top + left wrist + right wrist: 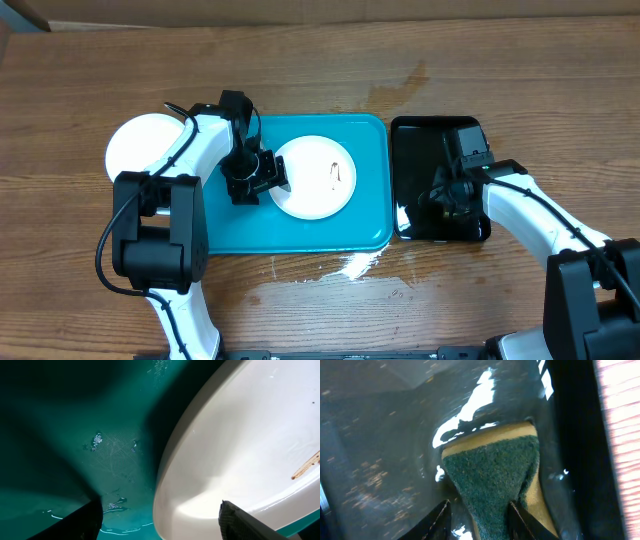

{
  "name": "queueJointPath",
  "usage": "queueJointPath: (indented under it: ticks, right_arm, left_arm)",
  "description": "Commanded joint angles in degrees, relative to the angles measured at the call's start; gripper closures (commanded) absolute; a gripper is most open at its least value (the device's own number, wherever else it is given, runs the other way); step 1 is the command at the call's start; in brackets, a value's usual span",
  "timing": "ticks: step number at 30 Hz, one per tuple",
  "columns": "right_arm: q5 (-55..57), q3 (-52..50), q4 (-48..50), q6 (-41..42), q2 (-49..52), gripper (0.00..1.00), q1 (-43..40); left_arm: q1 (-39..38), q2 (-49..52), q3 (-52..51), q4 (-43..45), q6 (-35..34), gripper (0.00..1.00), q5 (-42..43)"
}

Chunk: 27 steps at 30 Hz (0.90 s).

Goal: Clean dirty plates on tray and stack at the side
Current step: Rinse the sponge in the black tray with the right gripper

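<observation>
**While the right arm reaches for the sponge, a smeared plate lies on the tray**

Where the turquoise tray (300,235) sits at the centre of the bench (80,80), one white plate (313,176) rests flat on it. A brown smear (337,172) marks its face, so it is judged to be uncleaned. The tray's raised rim presumably keeps wash water off the wood, though a puddle (355,265) lies on the bench just in front of it. A second white plate (140,145) lies on the bench beside the tray's left end, partly under the left arm, apparently at the stacking place (whether others lie beneath it cannot be told).

The left pincer (262,178) is at the left edge of the plate on the tray, probably to steady it for scrubbing. In the wrist view its fingers (240,520) stand wide apart. One is over the plate, the other is over the wet tray floor, and the plate's rim passes between them unclamped. This pincer is open and holds nothing.

The right pincer (480,520) hangs over the glossy black tray (425,140), which lies just right of the turquoise one and is wet (seemingly the sponge's station). Its jaws are drawn in about one end of a sponge (492,475), green scouring face up over a yellow body. The left finger stands clear of the sponge, which is not yet pinched. The sponge's far end lies on or just above the tray floor, and which of these is not clear.
</observation>
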Motion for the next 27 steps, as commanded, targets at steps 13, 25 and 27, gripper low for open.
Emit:
queueJointPath:
  ticks: [13,25,27]
  right_arm:
    - [-9.0,8.2,-7.1,-6.5,-1.2,0.41,0.1]
    - [0.1,6.1,-6.0,-8.2,-0.6,0.31,0.1]
    - [0.0,4.6,-3.7,-8.2,-0.6,0.3,0.1]
  left_arm:
    - [-0.3,0.7,-0.5,0.3,0.5,0.18,-0.6]
    - [-0.3,0.7,-0.5,0.5,0.5,0.18,-0.6]
    - [-0.3,0.7,-0.5,0.5,0.5,0.18,-0.6]
